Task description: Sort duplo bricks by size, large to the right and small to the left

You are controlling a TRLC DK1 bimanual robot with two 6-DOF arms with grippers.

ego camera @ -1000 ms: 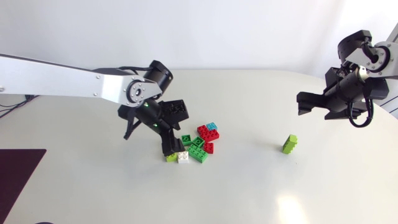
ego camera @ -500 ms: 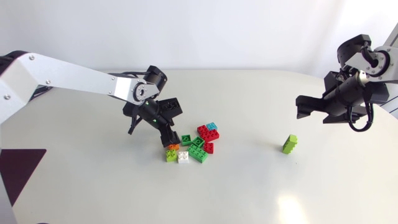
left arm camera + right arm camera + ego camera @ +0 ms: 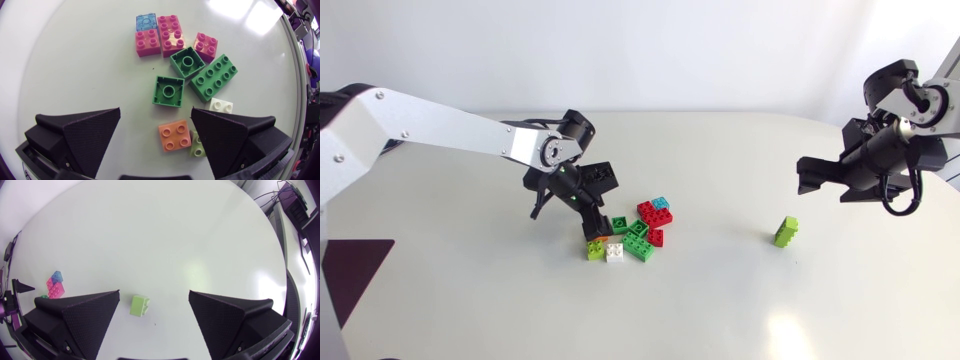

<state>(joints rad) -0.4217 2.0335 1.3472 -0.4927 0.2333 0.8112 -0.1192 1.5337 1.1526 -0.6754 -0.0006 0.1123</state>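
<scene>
A heap of duplo bricks [image 3: 632,230] lies at the table's middle. In the left wrist view I see a large green brick [image 3: 213,76], two dark green square bricks [image 3: 168,91], red bricks [image 3: 171,35], a blue brick [image 3: 146,21], a white brick [image 3: 221,105] and a small orange brick [image 3: 175,135]. My left gripper [image 3: 156,116] [image 3: 563,218] hangs open above the heap's near-left end, the orange brick [image 3: 599,237] lying between its fingers, untouched. A light green small brick [image 3: 197,147] is half hidden by one finger. Another light green brick [image 3: 785,231] [image 3: 140,304] stands alone at the right. Beyond it my right gripper [image 3: 802,178] [image 3: 154,294] is open and empty.
A dark mat [image 3: 350,275] lies at the table's front left corner. Bare white table [image 3: 720,300] stretches between the heap and the lone brick, and along the front.
My left gripper has moved across and down over the heap's left end. The right arm has hardly moved.
</scene>
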